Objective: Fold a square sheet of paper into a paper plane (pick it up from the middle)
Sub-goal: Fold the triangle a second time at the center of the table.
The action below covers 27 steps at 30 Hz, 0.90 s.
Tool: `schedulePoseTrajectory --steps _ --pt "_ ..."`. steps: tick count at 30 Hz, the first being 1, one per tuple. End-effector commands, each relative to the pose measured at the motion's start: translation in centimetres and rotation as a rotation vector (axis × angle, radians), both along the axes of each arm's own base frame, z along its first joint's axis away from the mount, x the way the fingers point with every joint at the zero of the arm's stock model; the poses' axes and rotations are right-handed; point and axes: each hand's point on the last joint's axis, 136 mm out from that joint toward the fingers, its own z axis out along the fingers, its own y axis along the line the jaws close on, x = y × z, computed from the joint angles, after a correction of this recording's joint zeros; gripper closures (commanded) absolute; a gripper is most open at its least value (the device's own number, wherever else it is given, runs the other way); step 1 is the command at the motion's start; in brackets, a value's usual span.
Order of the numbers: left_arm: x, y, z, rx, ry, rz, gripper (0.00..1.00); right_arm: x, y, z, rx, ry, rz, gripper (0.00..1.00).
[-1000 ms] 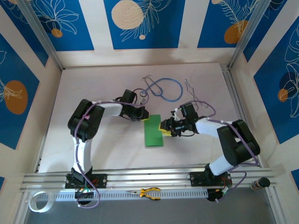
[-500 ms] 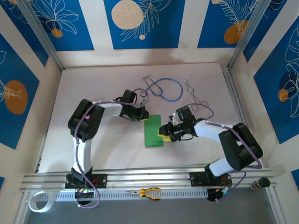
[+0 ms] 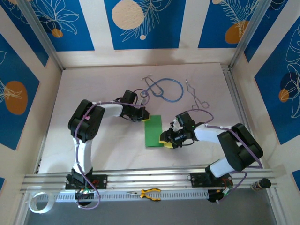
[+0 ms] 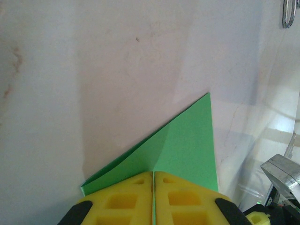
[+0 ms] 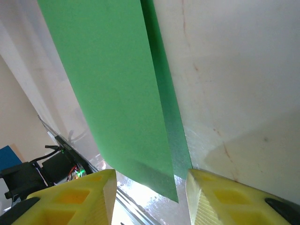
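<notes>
- At left: left gripper [image 3: 142, 117] clenched on the far left corner of the square sheet of paper [image 3: 153, 133], same spot as a second ago; yellow pads [image 4: 117, 201] pressed together in the wrist view, with a sliver of green pinched between them.
- In the middle: sheet lying flat on the white table [image 3: 103, 84], already doubled over into a tall narrow rectangle, between the two grippers and unmoved over the last second; two layers visible along the long edge in the right wrist view [image 5: 108, 84].
- At right: right gripper [image 3: 165, 139] released, jaws standing apart and straddling the near right corner of the sheet; shifted over the last second from the middle of the right edge down toward that near corner.
- Likely meaning: far corner anchored, right side sliding along the edge, either pressing the centre crease or lining up for a corner fold; plane still far from formed.
</notes>
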Motion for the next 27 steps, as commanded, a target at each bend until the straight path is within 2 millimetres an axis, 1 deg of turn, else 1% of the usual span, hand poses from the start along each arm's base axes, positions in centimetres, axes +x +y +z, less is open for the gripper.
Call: schedulePoseTrajectory --steps 1,5,9,13,18,24,27 --pt "-0.9 0.7 -1.0 0.051 0.044 0.002 0.89 -0.4 0.6 0.1 0.030 0.026 0.015 0.56" --pt "-0.9 0.5 -1.0 0.041 0.043 -0.005 0.89 0.3 1.2 0.9 0.071 -0.007 0.012 0.57" --pt "-0.8 0.2 -0.8 0.021 0.038 -0.013 0.89 1.6 1.5 1.8 0.109 -0.058 0.003 0.59" --pt "-0.6 -0.2 -0.6 0.007 0.035 -0.025 0.89 3.1 1.4 2.2 0.139 -0.083 -0.012 0.59" --pt "-0.3 -0.5 -0.3 -0.006 0.025 -0.037 0.89 4.5 1.5 2.6 0.180 -0.103 -0.010 0.59" --pt "0.0 -0.9 -0.2 -0.020 0.021 -0.049 0.88 5.4 1.7 2.4 0.203 -0.101 0.001 0.60" --pt "0.1 -1.0 -0.1 -0.025 0.019 -0.052 0.88 5.8 1.6 2.0 0.198 -0.096 -0.007 0.61"
